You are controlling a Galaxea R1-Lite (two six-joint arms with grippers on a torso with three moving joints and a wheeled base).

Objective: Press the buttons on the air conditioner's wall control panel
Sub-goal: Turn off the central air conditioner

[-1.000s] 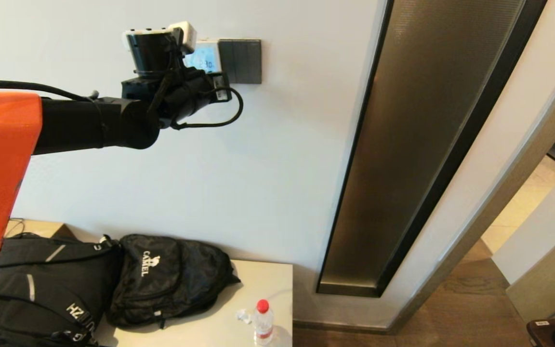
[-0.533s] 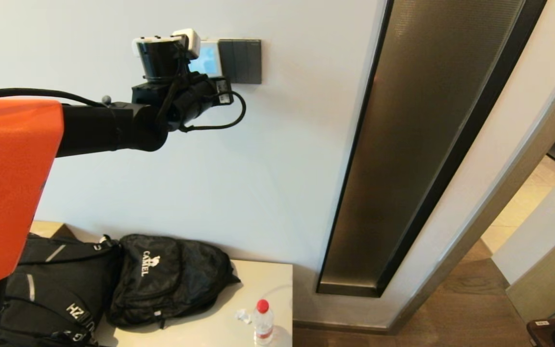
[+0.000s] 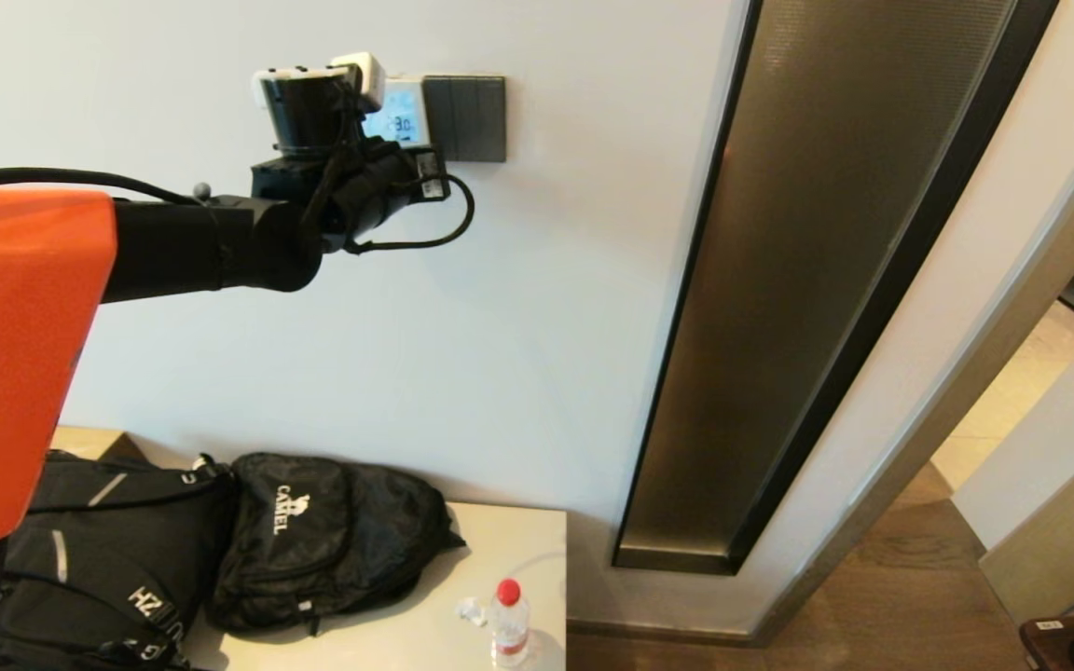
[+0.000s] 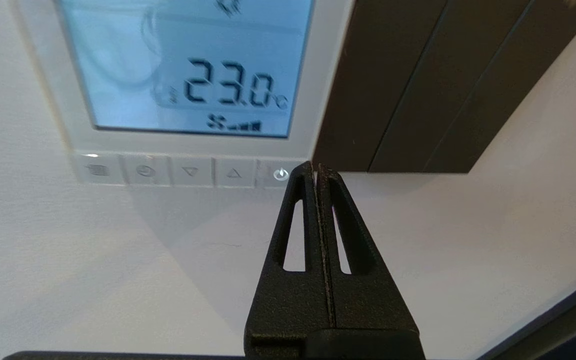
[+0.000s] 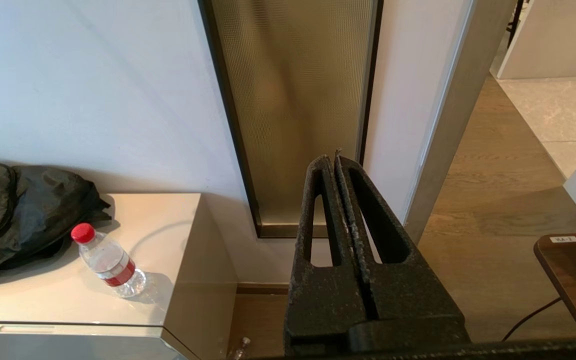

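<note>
The air conditioner's wall control panel (image 3: pixel 404 116) is a small white square on the wall; its screen (image 4: pixel 188 65) is lit blue and reads 23.0. The buttons (image 4: pixel 188 172) run in a pale row under the screen. My left gripper (image 4: pixel 315 167) is shut and empty. Its tip is at the right end of the row, beside the power button (image 4: pixel 280 174) and at the panel's lower right corner. In the head view my left wrist (image 3: pixel 351 177) hides the fingers and the buttons. My right gripper (image 5: pixel 332 159) is shut and empty, held low and away from the panel.
A dark grey three-rocker switch plate (image 3: pixel 468 118) adjoins the panel on its right (image 4: pixel 418 85). A tall bronze wall panel (image 3: pixel 826 280) is further right. Below, a pale cabinet (image 3: pixel 518 559) carries two black backpacks (image 3: pixel 323 540) and a water bottle (image 3: pixel 509 623).
My left arm moved a little right and down at the panel, then shifted back slightly. Half a second ago the visible part of the screen showed no digits; now it reads 23.0 again.
</note>
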